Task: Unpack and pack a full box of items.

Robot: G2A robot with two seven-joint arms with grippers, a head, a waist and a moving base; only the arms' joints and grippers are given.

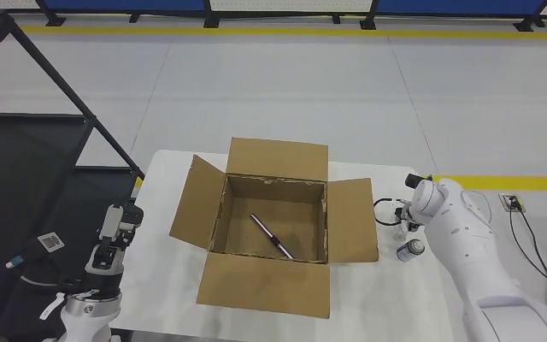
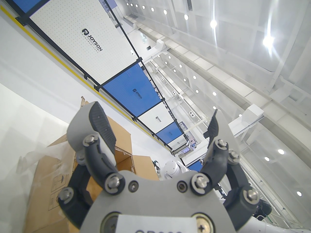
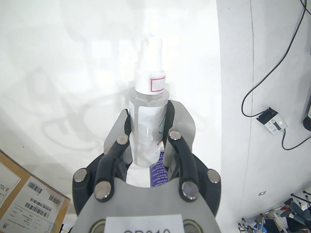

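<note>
Right wrist view: a clear spray bottle (image 3: 148, 103) is between the fingers (image 3: 126, 122) of the right gripper (image 3: 149, 117), which are still closing on its sides. The bottle's white top sticks out past the fingertips, and a white sticker (image 3: 157, 84) with a red frame is wrapped around it. A label (image 3: 155, 122) with a green mark is seen on the bottle's body, but its small print cannot be read. Behind the bottle, between the fingers, a dark blue can (image 3: 158, 168) with white writing is seen. Off to one side of the fingers, a corner of the cardboard box (image 3: 14, 170) is seen, with white bar code stickers (image 3: 36, 202) stuck on it.

The left gripper (image 2: 155, 117) is pointed upward, its fingers spread wide with nothing held between them. Wall panels (image 2: 92, 39) with a small dark logo are seen past the fingertips. In the top view, the box is found open on the white table (image 1: 171, 282), between the two grippers, and a thin dark stick (image 1: 272, 236) is laid inside it.
</note>
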